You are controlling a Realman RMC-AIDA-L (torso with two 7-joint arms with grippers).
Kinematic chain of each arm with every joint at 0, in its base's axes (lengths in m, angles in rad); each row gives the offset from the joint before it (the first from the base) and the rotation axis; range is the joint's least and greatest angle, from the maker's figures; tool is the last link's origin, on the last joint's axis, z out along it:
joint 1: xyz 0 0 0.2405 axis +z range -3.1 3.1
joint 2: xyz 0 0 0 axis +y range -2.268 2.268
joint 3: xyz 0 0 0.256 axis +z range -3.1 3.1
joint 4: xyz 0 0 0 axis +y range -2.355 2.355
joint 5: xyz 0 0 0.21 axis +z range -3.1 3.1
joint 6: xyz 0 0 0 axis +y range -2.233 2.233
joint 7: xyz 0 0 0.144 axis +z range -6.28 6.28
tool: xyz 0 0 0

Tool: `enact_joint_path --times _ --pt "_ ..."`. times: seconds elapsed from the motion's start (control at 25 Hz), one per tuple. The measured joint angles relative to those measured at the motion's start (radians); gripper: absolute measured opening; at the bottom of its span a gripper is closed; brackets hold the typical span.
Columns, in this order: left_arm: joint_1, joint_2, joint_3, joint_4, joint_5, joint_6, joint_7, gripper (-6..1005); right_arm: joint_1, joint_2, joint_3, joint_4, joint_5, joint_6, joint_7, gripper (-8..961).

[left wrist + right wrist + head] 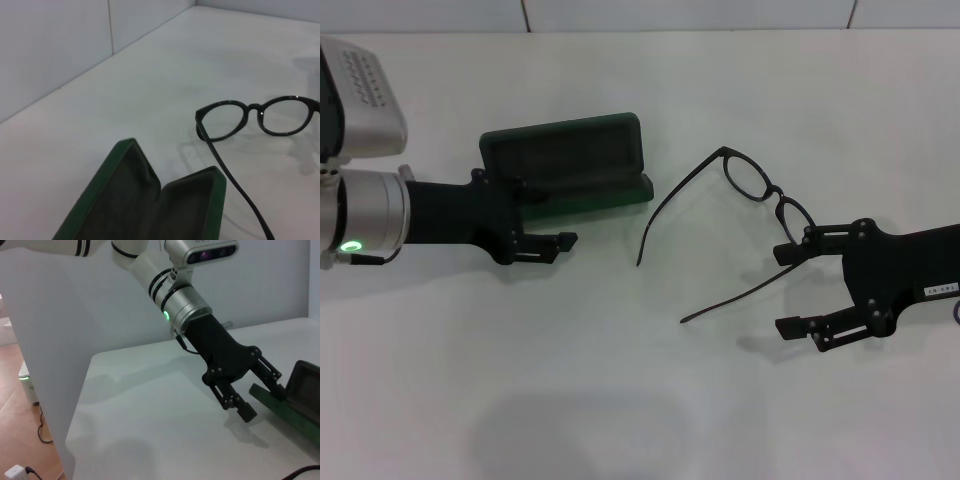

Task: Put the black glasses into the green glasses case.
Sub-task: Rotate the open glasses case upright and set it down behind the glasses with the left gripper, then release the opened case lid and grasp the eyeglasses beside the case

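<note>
Head view shows the right gripper (pixel 793 291) nearest, its fingers spread wide, with one finger (pixel 790 253) above the black glasses (pixel 760 190) at the lens end. The glasses lie unfolded on the white table (pixel 620 400), just to the right of the green glasses case (pixel 570 165). The case lies open, with its lid standing up at the far side. The left gripper (pixel 548 222) is at the case's near left edge, its fingers spread apart, one finger against the case.
</note>
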Motion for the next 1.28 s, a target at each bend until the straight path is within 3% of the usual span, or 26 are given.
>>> enact_joint_path --times 0.24,0.44,0.72,0.96,1.0,1.04,1.12,1.28 --pt "0.024 -0.004 0.000 -0.014 -0.014 0.004 0.041 730 0.000 0.000 0.000 0.001 0.000 0.001 0.000 855" --pt "0.030 0.002 -0.003 -0.090 -0.074 0.004 0.110 729 0.000 0.002 0.000 0.001 0.000 0.001 0.000 854" --pt "0.038 0.000 -0.017 -0.089 -0.077 0.022 0.127 731 0.000 0.002 0.011 0.000 0.004 0.001 0.007 855" --pt "0.040 0.014 -0.080 -0.056 -0.100 0.224 0.126 733 0.008 -0.001 0.134 -0.030 0.005 0.019 0.181 855" --pt "0.040 0.019 -0.084 -0.057 -0.100 0.255 0.126 733 0.012 -0.019 0.155 -0.084 -0.005 0.049 0.353 855" --pt "0.041 0.022 -0.084 -0.059 -0.099 0.277 0.126 733 0.012 -0.019 0.155 -0.084 -0.005 0.049 0.353 855" --pt "0.047 0.028 -0.083 -0.063 -0.097 0.316 0.127 734 0.037 -0.052 0.158 -0.128 -0.036 0.079 0.537 855" --pt "0.074 0.030 -0.073 -0.066 -0.089 0.354 0.158 735 0.137 -0.108 0.159 -0.131 -0.139 0.114 0.810 850"
